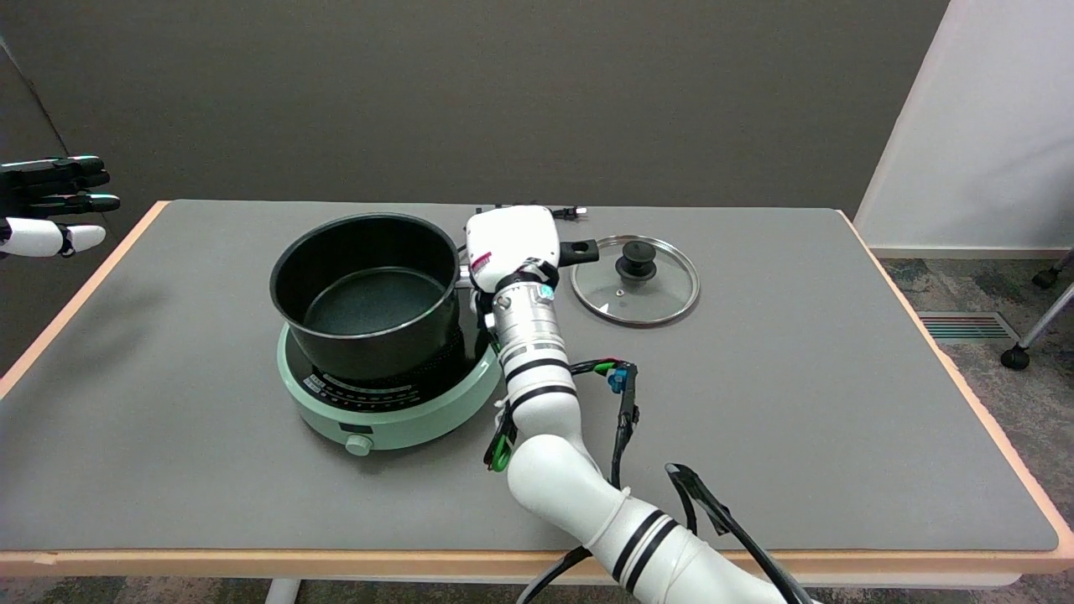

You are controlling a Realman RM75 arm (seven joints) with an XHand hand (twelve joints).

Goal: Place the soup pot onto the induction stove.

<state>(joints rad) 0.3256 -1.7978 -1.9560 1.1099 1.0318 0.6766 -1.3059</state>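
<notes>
We read no label; our right hand (513,238) grips the black soup pot's (367,294) handle over the round mint-green induction stove (394,411)

Right arm (579,486) reaching in from lower right, wrist extended, right hand (513,239) back-up, fingers hidden beneath; left hand (50,205) held in air.

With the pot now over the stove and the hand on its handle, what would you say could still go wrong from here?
1. The soup pot sits roughly centred on the induction stove; shifted aside before release, it may rest unevenly.
2. The right hand covers the handle, so pulling away carelessly could drag or tip the pot.
3. The glass lid lies just right of the handle tip; a rightward retreat might knock it.
</notes>
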